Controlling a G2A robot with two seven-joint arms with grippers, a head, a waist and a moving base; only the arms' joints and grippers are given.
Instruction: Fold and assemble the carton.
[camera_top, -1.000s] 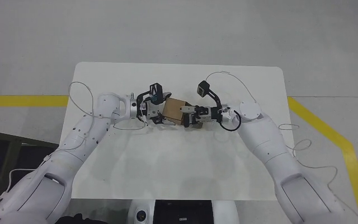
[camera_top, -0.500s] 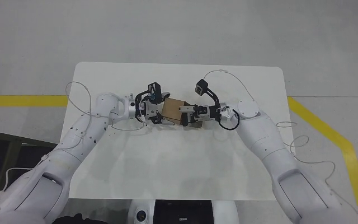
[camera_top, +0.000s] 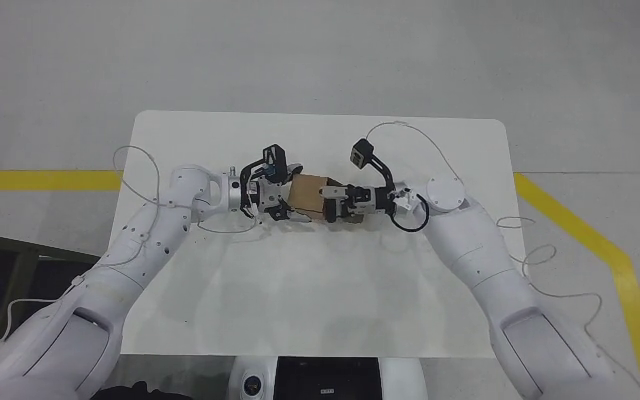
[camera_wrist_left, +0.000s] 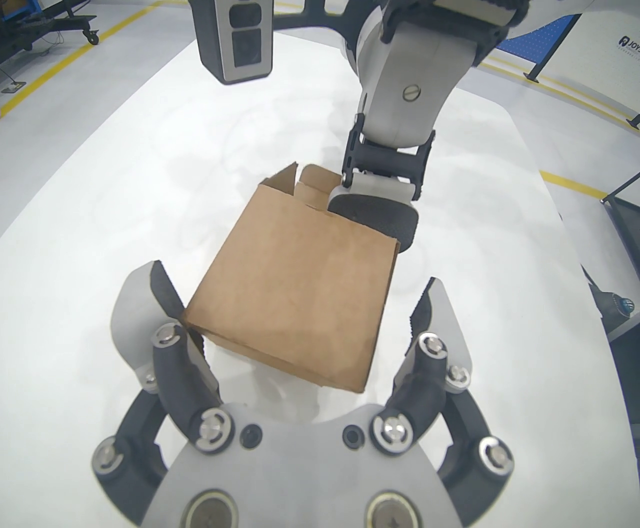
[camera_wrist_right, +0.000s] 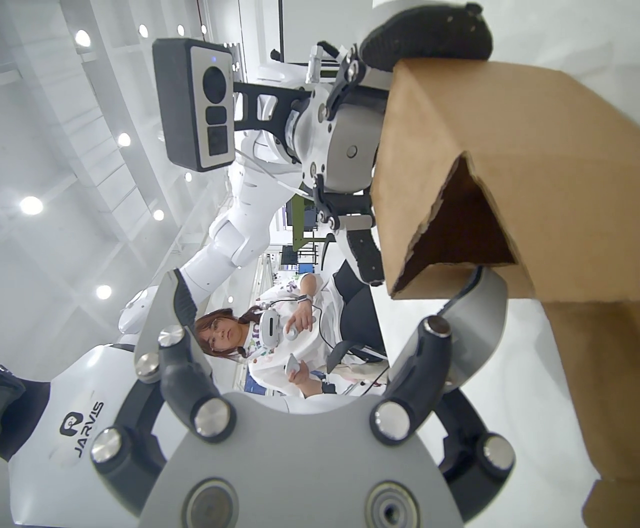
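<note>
Centrally on white table (camera_top: 400, 300), carton (camera_top: 312, 196) between released left hand (camera_wrist_left: 292, 290), released right hand (camera_wrist_right: 325, 290); grey floor (camera_top: 300, 50)

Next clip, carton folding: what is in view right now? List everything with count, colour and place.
carton: one, brown, over the middle of the table, between the two pincers, with one end open and its flaps loose.
table: one, white, under both arms.
floor line: one, yellow, on the grey floor, showing on either side of the table.
left pincer: one, grey and black, open, with its fingers astride one end of the carton.
right pincer: one, grey and black, open, at the opposite, open end of the carton.
</note>
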